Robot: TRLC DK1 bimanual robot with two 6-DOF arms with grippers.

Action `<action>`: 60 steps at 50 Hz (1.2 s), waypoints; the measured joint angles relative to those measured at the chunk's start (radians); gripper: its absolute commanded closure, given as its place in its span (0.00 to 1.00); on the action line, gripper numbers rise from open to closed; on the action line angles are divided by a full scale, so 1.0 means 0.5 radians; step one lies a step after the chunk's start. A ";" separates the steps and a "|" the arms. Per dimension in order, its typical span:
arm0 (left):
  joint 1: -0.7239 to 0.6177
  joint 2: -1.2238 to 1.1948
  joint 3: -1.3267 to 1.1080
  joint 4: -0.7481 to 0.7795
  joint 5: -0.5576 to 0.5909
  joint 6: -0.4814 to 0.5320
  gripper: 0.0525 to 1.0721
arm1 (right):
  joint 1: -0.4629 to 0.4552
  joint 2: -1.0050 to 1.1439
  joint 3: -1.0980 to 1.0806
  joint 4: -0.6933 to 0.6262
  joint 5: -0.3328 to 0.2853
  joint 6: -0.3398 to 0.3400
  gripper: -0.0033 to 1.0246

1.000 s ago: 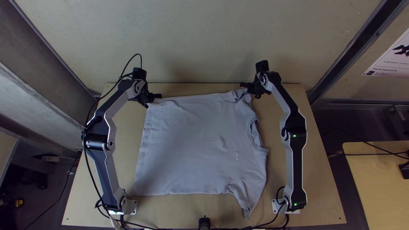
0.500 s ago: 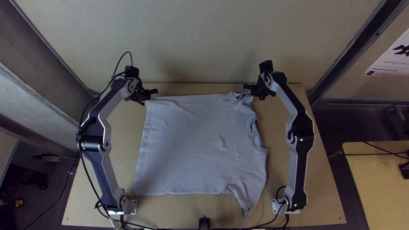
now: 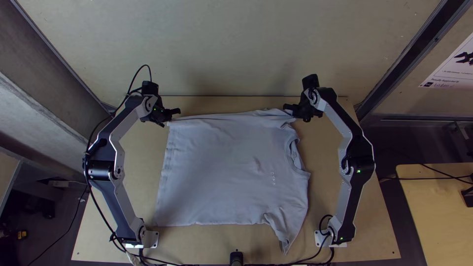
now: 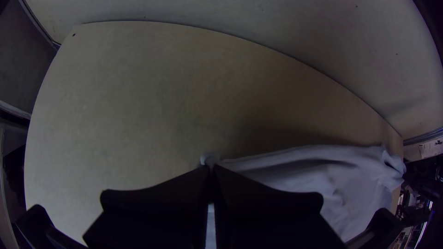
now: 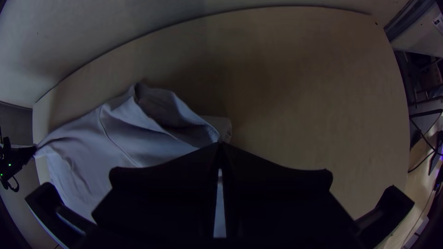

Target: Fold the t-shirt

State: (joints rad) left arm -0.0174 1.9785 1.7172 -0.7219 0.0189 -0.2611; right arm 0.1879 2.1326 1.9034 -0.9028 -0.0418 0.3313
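Left tool, right tool: t-shirt pinched.

From above, the poster is cut off and marks on the t-shirt are too small to read.

Grey T-shirt, spread sideways on table

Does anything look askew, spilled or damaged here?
Slightly askew: the t-shirt. In the top view, its lower right part trails into a crumpled point past the otherwise fairly straight near edge, perhaps a sleeve. I see no spill or tear.
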 measured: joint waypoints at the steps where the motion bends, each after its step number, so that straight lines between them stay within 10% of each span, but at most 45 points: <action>1: -0.001 -0.008 -0.009 0.000 0.000 0.000 0.97 | 0.000 -0.016 -0.016 0.000 0.000 0.000 0.97; 60: -0.015 -0.692 -1.199 0.486 0.011 0.111 0.97 | 0.095 -0.981 -1.445 0.294 0.152 -0.006 0.97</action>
State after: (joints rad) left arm -0.0250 1.6325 1.1179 -0.4789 0.0242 -0.2054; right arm 0.2356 1.6421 1.1809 -0.7559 0.0341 0.3283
